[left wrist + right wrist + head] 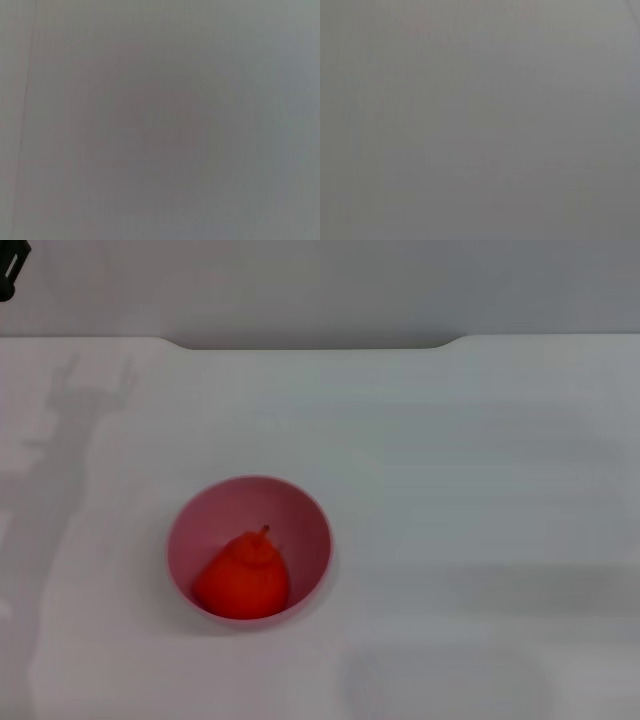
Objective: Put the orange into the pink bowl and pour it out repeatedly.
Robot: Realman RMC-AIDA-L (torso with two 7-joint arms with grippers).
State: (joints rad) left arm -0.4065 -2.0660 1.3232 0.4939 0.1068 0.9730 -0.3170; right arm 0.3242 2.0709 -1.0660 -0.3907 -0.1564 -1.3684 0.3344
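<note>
orange sits in bowl, only a gripper tip in sight

the orange (243, 576) rests inside the pink bowl (305, 515), upright with its stem nub up, lying against the wall nearest the robot. the bowl stands on the white table (480, 490), left of centre. only a gripper tip shows, at the top left of the head view; the left gripper is open, but the right gripper shows in no view, so its state cannot be told; both wrist views show only blank grey. the glossy plastic bowl looks light, stiff and likely slippery; its rim seems the best hold for tipping.
</note>
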